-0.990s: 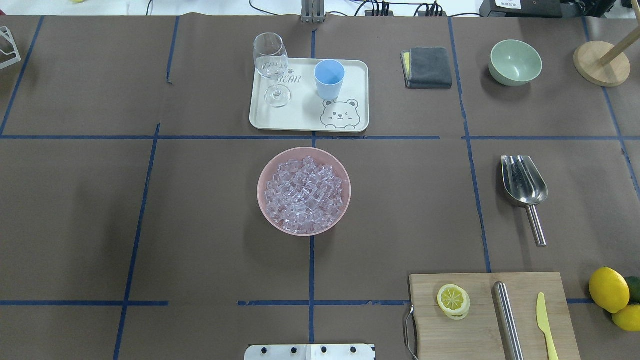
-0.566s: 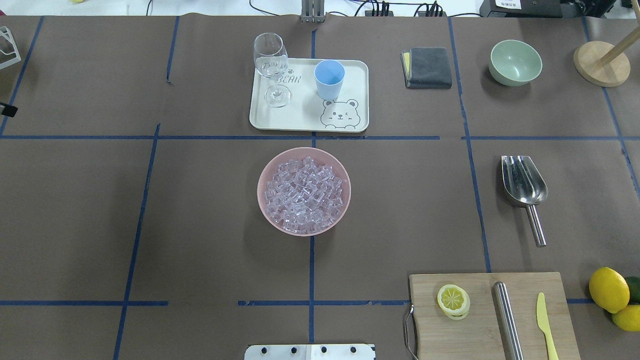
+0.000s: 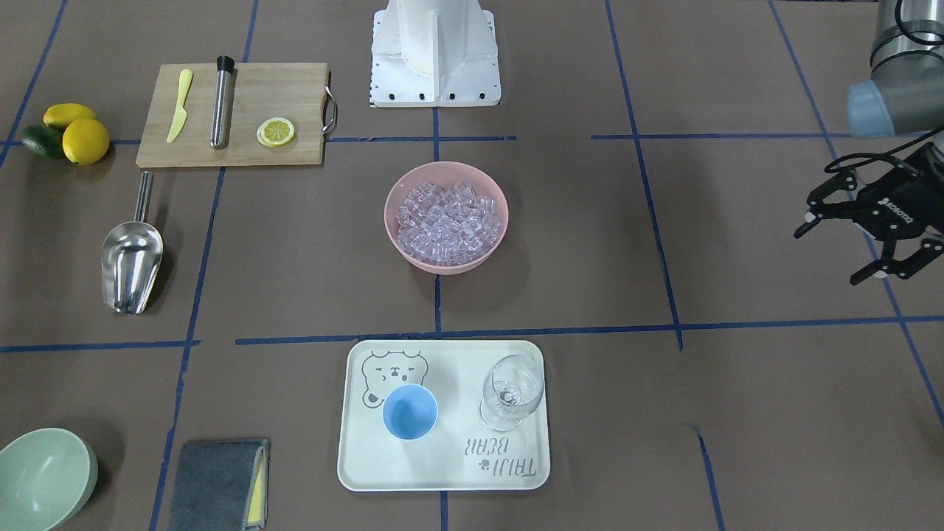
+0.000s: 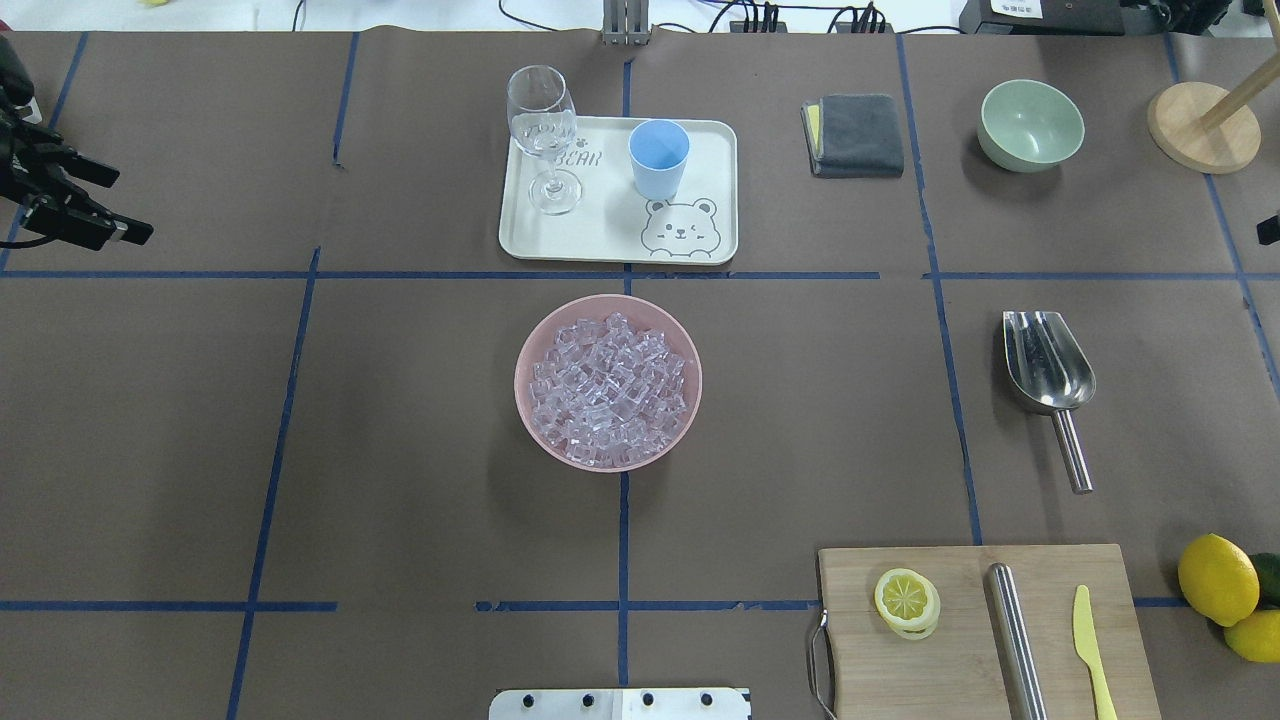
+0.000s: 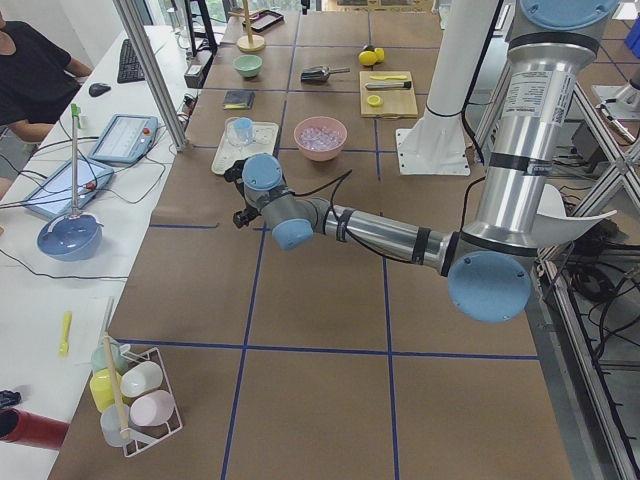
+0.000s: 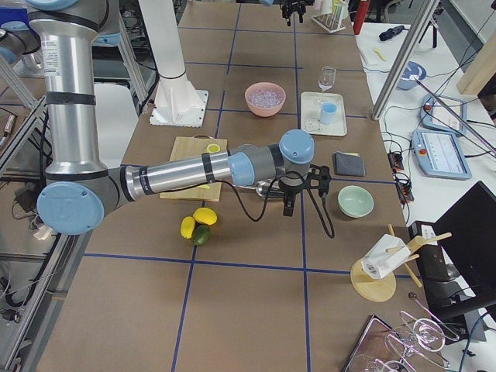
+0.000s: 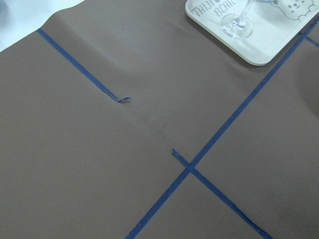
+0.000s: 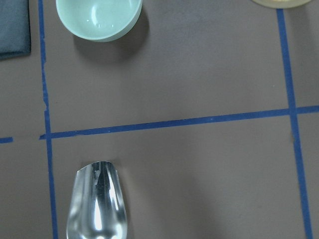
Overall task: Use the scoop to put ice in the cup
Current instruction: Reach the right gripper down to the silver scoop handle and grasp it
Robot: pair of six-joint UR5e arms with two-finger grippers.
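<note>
Steel scoop [image 4: 1045,365] untouched; left gripper [image 3: 830,254] newly entered overhead view, jaws apart; right gripper [image 6: 307,198] open; scoop pickup pending.

A robotics laboratory: the bench [image 4: 400,450] is papered brown and ruled into a grid with blue tape [image 4: 622,540]; a white pedestal [image 3: 435,51] at the middle of one long edge of the bench carries two industrial arms [image 5: 380,232]; aluminium posts [image 5: 150,70] rise along the opposite edge; beyond them a white side table [image 5: 40,260] holds touchscreen pendants [image 5: 125,138], a keyboard [image 5: 130,60] and cables; a person [image 5: 30,75] sits there.
</note>
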